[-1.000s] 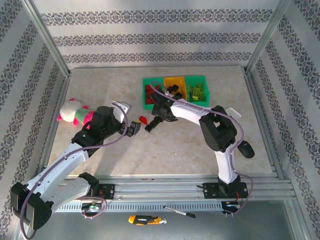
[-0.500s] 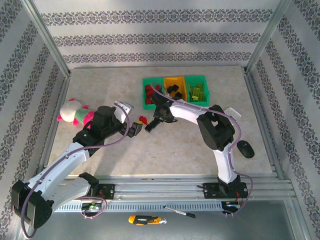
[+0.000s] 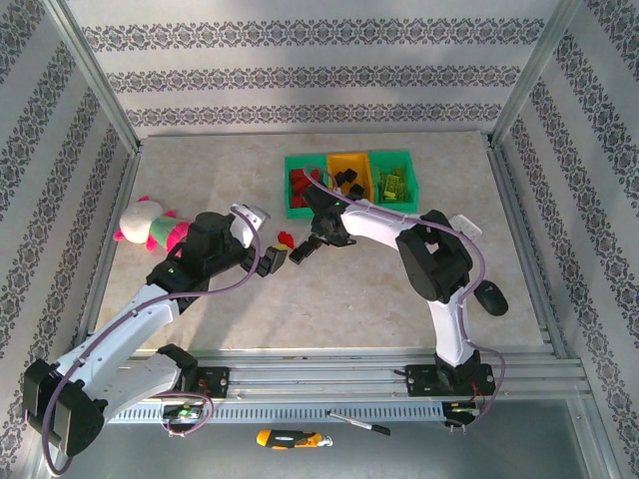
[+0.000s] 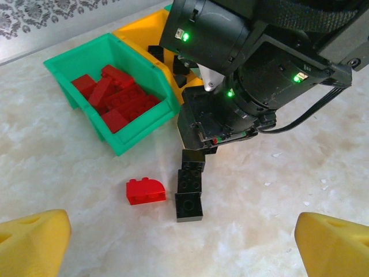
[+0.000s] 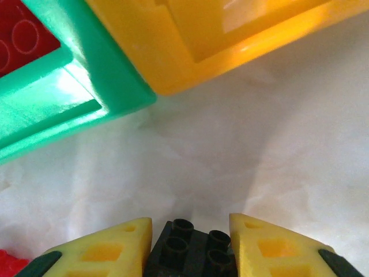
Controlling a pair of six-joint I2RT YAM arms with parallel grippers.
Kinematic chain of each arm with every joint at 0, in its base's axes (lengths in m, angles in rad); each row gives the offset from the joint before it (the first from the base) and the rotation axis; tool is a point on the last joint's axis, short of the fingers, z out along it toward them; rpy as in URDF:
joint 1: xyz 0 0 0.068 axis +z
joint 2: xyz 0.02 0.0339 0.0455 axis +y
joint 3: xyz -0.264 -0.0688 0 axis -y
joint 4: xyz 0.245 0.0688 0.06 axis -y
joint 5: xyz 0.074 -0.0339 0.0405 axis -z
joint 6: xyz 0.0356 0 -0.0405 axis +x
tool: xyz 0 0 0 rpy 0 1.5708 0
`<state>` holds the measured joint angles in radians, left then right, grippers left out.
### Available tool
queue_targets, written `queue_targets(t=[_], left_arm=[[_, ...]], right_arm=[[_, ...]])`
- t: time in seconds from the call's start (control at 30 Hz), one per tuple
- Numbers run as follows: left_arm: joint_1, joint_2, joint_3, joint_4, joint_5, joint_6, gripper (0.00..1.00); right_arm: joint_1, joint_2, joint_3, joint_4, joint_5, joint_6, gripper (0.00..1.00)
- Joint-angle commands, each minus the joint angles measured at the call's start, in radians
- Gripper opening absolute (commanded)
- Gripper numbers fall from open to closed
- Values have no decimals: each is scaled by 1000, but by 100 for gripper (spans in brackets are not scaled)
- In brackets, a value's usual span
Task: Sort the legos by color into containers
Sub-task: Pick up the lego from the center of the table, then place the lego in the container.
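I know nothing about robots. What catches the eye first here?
The right gripper pinches a black brick on the table, in front of the row of green and yellow bins. A red brick lies beside it, and a pink-white-green plush toy sits at the table's left edge.

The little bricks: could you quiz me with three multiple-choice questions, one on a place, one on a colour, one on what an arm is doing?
1. The loose red brick lies:
A) inside a bin
B) on the table beside the black bricks
C) stacked on another brick

2. The bricks in the green bin nearest it are:
A) red
B) black
C) lime

3. The right arm's fingers are:
A) spread wide, holding nothing
B) closed on a black brick
C) gripping a red brick

Answers:
1. B, it rests on bare tabletop by the black row.
2. A, that bin holds red pieces.
3. B, a black brick sits pinched between them.
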<state>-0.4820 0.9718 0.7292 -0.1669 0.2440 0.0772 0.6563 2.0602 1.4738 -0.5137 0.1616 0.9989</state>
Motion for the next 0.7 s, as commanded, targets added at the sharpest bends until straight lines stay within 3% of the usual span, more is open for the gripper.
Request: queue_targets(t=[0.0, 0.13, 0.3, 0.67], left_arm=[[-24, 10, -8, 65, 39, 29, 99], [-47, 37, -12, 107, 44, 21, 99], [-77, 81, -27, 192, 42, -33, 99], [-107, 137, -36, 247, 25, -51, 99]], right_arm=[[-3, -105, -24, -42, 73, -16, 31], [5, -210, -65, -31, 139, -74, 30], [-31, -263, -60, 34, 118, -252, 30], [-163, -43, 175, 82, 47, -457, 28]])
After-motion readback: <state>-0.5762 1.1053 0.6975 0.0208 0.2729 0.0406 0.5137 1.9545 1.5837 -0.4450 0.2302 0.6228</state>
